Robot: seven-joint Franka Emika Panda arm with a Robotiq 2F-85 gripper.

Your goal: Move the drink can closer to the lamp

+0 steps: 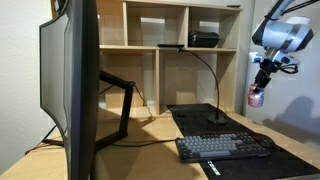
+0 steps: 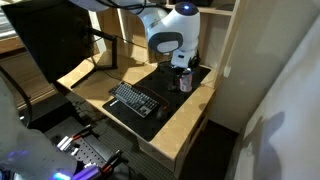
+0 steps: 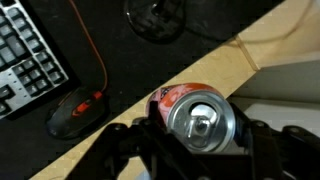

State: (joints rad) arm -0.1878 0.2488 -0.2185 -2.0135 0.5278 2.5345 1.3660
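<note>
Pink-red drink can (image 3: pixel 200 122) in claw (image 3: pixel 200 135), seemingly over desk edge (image 3: pixel 245 62)

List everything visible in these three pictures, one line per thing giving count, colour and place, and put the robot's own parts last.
drink can: one, pink-red with a silvery top, held off the desk, over its edge
lamp: one, black gooseneck, base on the mat behind the keyboard
keyboard: one, dark, on the mat
mouse: one, black with a red glow, beside the keyboard
desk mat: one, black, on the desk
monitor: one, black, at the desk's far end from the can
box: one, black, in a shelf compartment
shelf unit: one, light wood, behind the desk
desk: one, light wood
gripper: one, dark, closed on the can
robot arm: one, white-grey, above the can
</note>
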